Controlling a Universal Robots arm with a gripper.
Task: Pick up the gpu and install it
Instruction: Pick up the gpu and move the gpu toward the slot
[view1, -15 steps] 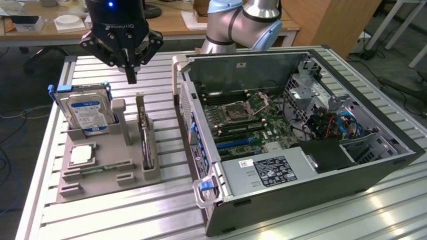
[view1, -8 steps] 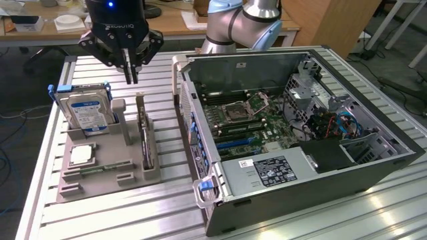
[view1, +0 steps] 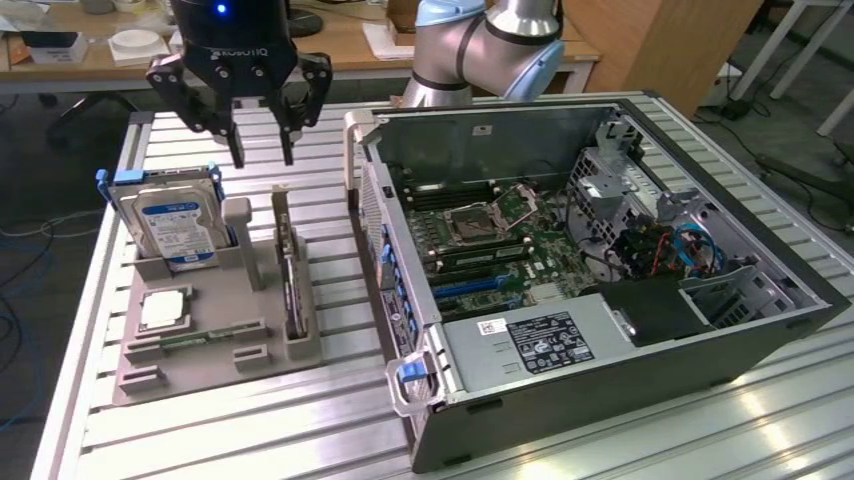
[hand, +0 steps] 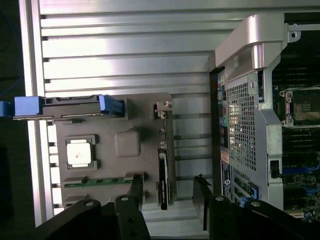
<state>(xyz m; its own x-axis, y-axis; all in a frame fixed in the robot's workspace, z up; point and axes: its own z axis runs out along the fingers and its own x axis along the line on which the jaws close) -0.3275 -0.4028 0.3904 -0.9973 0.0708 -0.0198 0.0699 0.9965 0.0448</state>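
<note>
Tool (view1: 263, 160), jaws apart, hangs above the gpu (view1: 286, 280), not touching. Pick-up step, I judge; a grasp needs jaws astride it.

table (view1: 267, 440): glare is being thrown back by ribbed bare metal | tray (view1: 200, 375): matt grey plastic is being shown | drive (view1: 171, 215): smooth silver metal is being covered by a glossy label | case (view1: 601, 380): perforated sheet metal is being framed by matt dark panels | gripper (view1: 262, 158): black, faintly glossy finish is being shown
</note>
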